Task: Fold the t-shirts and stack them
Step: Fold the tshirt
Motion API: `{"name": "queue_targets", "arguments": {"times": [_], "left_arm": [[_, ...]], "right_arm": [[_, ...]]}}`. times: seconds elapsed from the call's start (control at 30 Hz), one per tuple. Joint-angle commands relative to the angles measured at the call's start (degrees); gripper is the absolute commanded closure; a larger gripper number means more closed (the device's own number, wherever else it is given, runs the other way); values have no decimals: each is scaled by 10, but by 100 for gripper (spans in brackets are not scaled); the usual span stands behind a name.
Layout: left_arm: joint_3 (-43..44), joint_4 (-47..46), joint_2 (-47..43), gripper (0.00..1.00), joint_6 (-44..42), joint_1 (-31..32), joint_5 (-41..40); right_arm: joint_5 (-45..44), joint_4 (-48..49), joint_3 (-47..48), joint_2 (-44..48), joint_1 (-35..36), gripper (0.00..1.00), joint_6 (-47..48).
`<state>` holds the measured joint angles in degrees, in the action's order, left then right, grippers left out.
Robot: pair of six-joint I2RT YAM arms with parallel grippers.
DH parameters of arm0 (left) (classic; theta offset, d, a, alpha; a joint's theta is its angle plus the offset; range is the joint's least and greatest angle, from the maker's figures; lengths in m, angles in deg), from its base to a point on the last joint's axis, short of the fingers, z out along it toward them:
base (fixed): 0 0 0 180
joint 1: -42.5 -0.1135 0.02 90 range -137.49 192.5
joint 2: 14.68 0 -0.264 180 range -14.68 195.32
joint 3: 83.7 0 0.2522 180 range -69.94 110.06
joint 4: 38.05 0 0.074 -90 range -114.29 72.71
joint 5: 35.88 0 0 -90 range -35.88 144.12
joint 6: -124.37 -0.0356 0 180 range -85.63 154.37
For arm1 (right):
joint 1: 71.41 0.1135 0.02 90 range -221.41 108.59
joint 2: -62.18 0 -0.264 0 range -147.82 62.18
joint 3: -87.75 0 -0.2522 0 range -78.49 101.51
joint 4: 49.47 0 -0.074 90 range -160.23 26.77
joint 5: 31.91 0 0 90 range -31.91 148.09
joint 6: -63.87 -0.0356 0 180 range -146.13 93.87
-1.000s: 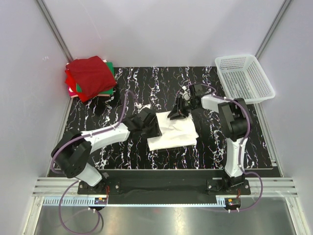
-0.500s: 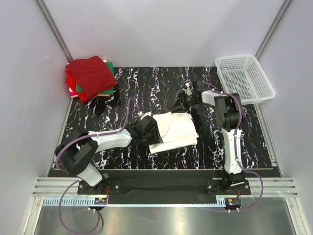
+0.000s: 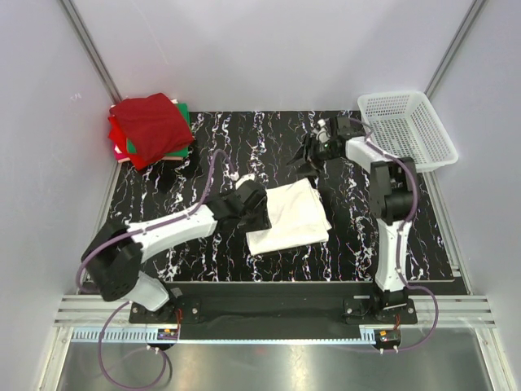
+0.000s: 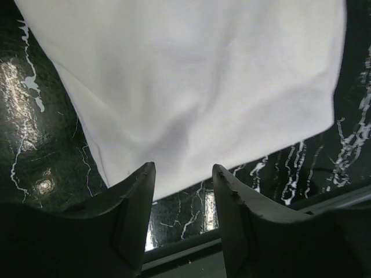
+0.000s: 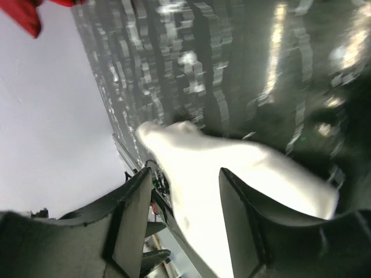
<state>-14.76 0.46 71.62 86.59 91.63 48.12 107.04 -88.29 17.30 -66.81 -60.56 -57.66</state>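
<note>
Near the table's (image 3: pixel 244 138) centre lies the white t-shirt (image 3: pixel 289 216), folded into a compact, roughly rectangular packet with its edges fairly square. Over at 10 o'clock sits the stack of folded t-shirts (image 3: pixel 151 130) — dark red on top, bright red beneath, a green edge showing at its far side. The white mesh basket (image 3: pixel 407 130) stands at 2 o'clock.

The left hand (image 3: pixel 252 208) sits at the packet's 9 o'clock edge; its wrist view shows the fingers (image 4: pixel 136 197) spread with nothing between them, the cloth's hem lying just beyond the tips. The right hand (image 3: pixel 312 151) hangs toward 1 o'clock, apart from the shirt, and its own view likewise shows parted, empty fingers (image 5: pixel 130 214).

By my reading, the folding of this shirt is finished or nearly so, and at least four tees are already stacked. What looks left is the carry — picking up the white packet without letting it unfold and setting it squarely on the pile at 10 o'clock.
</note>
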Motion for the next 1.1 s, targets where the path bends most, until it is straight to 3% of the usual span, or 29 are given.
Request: {"name": "queue_targets", "arguments": {"times": [0.0,0.23,0.37,0.53,0.6,0.8,1.07], "left_arm": [[35,54,-63,50,-13,3,-39],[22,98,-109,41,-22,-3,-89],[-34,83,-137,38,-27,-19,-86],[-130,-37,-163,24,-58,-89,-25],[-140,-83,-159,21,-83,-118,-5],[-107,-148,-70,19,-141,-169,31],[-67,-229,104,23,-110,-184,105]], "right_arm": [[-53,-64,10,170,1,41,37],[-114,-26,-225,382,1,34,20],[-179,-39,-322,466,1,33,28],[-173,42,-495,597,8,32,-52],[-175,107,-575,656,52,31,-77],[-258,205,-700,711,198,23,-127],[-278,272,-775,792,211,19,-150]]}}
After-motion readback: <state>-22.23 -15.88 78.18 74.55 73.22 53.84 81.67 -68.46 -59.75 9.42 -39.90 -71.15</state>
